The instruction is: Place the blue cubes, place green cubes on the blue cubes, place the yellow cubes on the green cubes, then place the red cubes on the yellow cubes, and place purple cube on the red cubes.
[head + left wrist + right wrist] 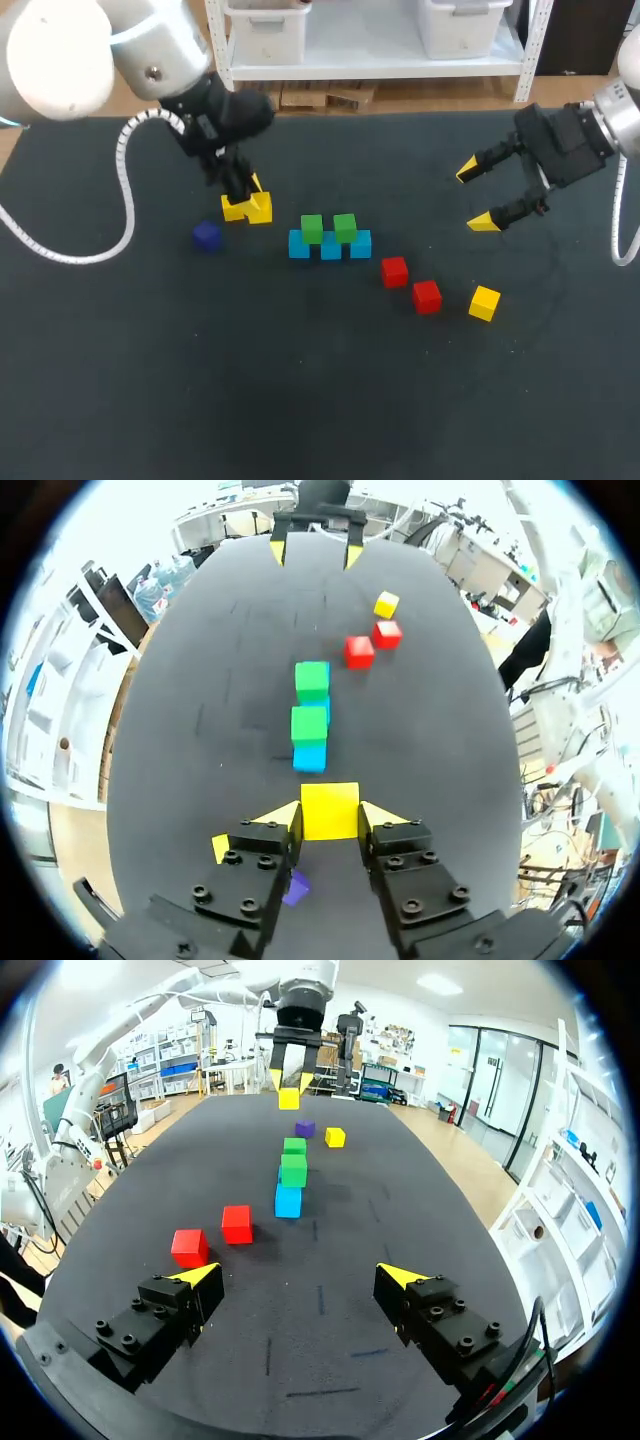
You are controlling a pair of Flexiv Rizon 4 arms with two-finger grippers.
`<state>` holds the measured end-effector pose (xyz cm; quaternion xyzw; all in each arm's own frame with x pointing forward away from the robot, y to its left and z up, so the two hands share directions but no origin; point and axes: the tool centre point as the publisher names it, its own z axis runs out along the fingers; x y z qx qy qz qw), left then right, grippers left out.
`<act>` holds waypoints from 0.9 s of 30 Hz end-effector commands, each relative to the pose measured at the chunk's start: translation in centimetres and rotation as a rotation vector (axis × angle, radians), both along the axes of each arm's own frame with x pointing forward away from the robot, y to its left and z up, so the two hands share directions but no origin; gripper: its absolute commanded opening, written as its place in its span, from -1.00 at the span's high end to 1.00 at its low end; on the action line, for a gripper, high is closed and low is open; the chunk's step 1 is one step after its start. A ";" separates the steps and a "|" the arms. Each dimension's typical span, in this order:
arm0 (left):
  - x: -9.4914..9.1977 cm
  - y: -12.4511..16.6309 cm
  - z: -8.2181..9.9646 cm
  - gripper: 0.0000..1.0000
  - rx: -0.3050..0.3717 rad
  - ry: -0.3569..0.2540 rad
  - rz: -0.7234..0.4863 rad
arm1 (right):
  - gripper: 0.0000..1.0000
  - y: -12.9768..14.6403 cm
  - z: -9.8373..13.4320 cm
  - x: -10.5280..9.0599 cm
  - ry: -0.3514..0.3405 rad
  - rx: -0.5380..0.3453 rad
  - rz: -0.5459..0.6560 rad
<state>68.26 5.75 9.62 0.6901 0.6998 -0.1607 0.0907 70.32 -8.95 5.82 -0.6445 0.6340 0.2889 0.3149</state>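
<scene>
My left gripper point(330, 818) is shut on a yellow cube point(330, 810) point(261, 207), held just left of the stack. A row of three blue cubes point(330, 246) carries two green cubes point(312, 228) point(345, 227). A second yellow cube point(235, 208) point(335, 1137) and the purple cube point(207, 236) point(295, 888) lie on the table under and behind that gripper. Two red cubes point(394, 271) point(427, 296) and a third yellow cube point(484, 302) lie to the right of the stack. My right gripper point(478, 195) point(300, 1275) hangs open and empty above the table's right side.
The dark table mat point(320, 400) stretches wide in front of the cubes. Its back edge runs just behind my left arm.
</scene>
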 end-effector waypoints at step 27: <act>1.4 -9.6 0.1 1.00 -0.004 0.020 -0.090 | -1.00 0.0 0.0 0.0 -0.002 0.001 0.000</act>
